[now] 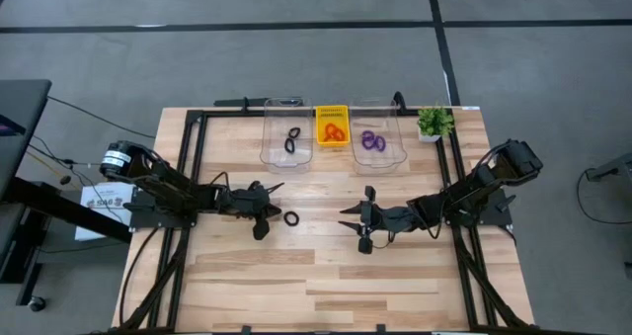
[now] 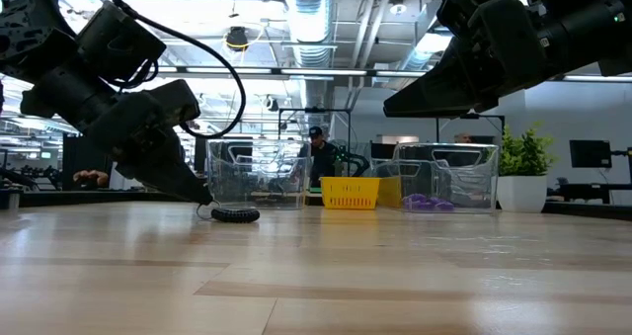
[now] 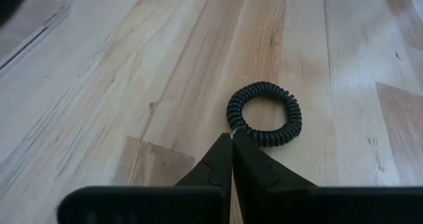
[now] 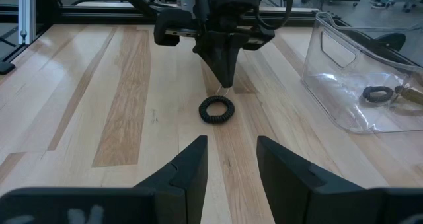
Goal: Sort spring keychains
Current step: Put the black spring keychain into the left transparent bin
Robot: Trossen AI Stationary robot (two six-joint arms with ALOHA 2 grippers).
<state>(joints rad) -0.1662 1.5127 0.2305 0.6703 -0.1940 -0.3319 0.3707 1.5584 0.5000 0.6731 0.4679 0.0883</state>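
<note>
A black spring keychain (image 1: 291,217) lies flat on the wooden table, a little left of centre. My left gripper (image 1: 277,212) is down at table height on the keychain's left side, shut, with its tips at the coil's rim (image 3: 231,137). My right gripper (image 1: 362,227) hovers open to the right of the keychain and touches nothing; the coil (image 4: 217,110) lies ahead of its spread fingers. More keychains sit in containers at the far edge: black ones (image 1: 292,140), orange ones (image 1: 333,131) and purple ones (image 1: 372,140). My left gripper meets the black spring keychain at the rim nearest it (image 3: 235,129), where a thin wire ring (image 4: 225,90) runs from the coil into the shut fingertips. It comes slanting down from the table's left. The coil lies flat on the table (image 2: 235,214).
Along the far edge stand a clear bin (image 1: 284,158), a yellow basket (image 1: 332,112), a second clear bin (image 1: 379,159) and a small potted plant (image 1: 433,123). Black frame rails run along the table's left and right sides. Bare wood spreads toward the near edge.
</note>
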